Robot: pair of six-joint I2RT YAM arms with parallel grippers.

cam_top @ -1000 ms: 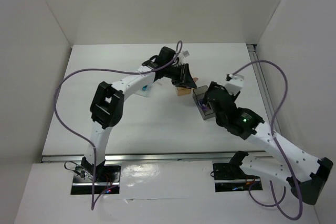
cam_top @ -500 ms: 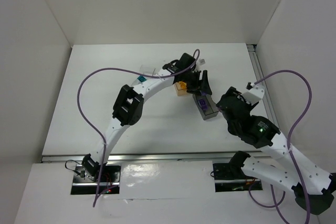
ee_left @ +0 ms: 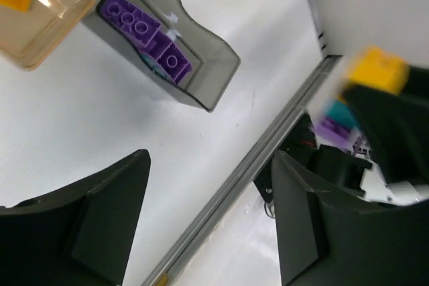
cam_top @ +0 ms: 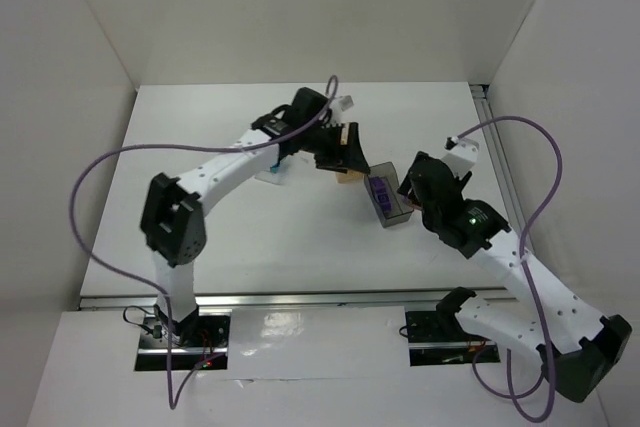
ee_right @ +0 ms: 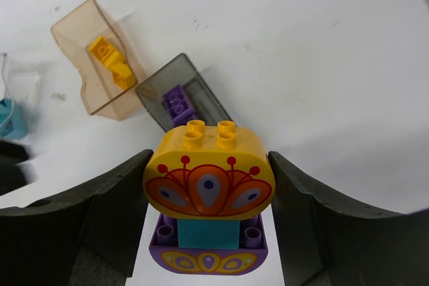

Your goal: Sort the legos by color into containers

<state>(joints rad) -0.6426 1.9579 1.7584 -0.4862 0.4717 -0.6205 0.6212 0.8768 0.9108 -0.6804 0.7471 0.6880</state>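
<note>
My right gripper (ee_right: pixel 209 199) is shut on a stack of legos: a yellow-orange oval brick (ee_right: pixel 208 172) on top, a teal brick (ee_right: pixel 208 236) in the middle and a purple oval brick (ee_right: pixel 208 259) below. It holds the stack above the table, just near of the dark grey box (ee_right: pixel 209 102), which holds purple bricks (ee_right: pixel 177 104). The tan box (ee_right: pixel 80 75) holds yellow bricks (ee_right: pixel 110 65). The clear tray (ee_right: pixel 20 82) holds a teal brick (ee_right: pixel 9 120). My left gripper (ee_left: pixel 211 226) is open and empty, above the table near the tan box (cam_top: pixel 348 176) and grey box (cam_top: pixel 388 203).
A grey metal rail (ee_left: pixel 248 172) runs along the table's near edge. The right arm's wrist (cam_top: pixel 462 225) stands right of the grey box. Purple cables loop above both arms. White walls close in the table on three sides.
My left gripper has pulled back to the left, from over the grey box to above the tan box. My right gripper has moved back in toward the grey box with the stack.
</note>
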